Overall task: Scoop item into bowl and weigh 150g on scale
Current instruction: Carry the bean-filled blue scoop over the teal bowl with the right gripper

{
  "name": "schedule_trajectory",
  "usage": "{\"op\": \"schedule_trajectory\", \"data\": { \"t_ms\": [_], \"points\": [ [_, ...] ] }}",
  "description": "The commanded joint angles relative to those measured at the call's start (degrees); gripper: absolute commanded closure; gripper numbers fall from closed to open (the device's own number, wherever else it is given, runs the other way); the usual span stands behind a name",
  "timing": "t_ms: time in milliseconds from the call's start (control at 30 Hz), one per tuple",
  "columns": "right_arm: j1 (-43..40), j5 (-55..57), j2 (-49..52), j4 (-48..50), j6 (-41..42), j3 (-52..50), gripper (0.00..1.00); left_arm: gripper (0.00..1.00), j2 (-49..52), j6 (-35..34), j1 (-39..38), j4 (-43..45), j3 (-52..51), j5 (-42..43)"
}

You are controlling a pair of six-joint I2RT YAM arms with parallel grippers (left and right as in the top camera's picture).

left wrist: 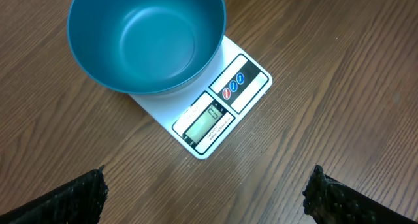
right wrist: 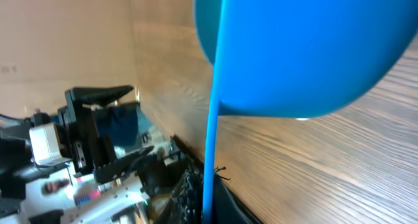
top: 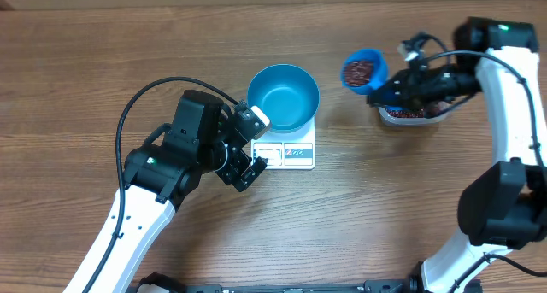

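The blue bowl [top: 283, 96] [left wrist: 147, 38] stands empty on the white scale [top: 288, 150] [left wrist: 222, 113], whose display faces my left gripper. That left gripper [top: 254, 144] [left wrist: 206, 198] hovers open just left of the scale's front edge, with only bare table between its fingertips [left wrist: 85, 191]. My right gripper [top: 389, 91] [right wrist: 210, 198] is shut on the handle of a small blue scoop [top: 364, 71] [right wrist: 307, 48]. The scoop is full of red-brown beans [top: 362, 70] and hangs between the bowl and the clear tub [top: 410, 114]. From the right wrist only the scoop's underside shows.
The clear tub, with more beans in it, sits on the table under the right arm at the right. The left arm's black cable [top: 141, 101] loops over the table to the left of the bowl.
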Motion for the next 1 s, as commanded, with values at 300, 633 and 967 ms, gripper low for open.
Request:
{"op": "schedule_trajectory", "data": {
  "t_ms": [300,633,967],
  "points": [
    [12.74,5.33,-2.05,4.39,8.79,2.19,0.96,0.01,-0.02,-0.39,0.31,0.04,0.33,-0.09],
    [21.64,15.58,-2.05,10.84,19.08,2.19,0.96,0.0,-0.02,-0.39,0.31,0.04,0.33,-0.09],
    [25.42,20.31,-2.05,18.69,24.92,2.19,0.96,0.0,-0.02,-0.37,0.31,0.07,0.33,-0.09]
  ]
}}
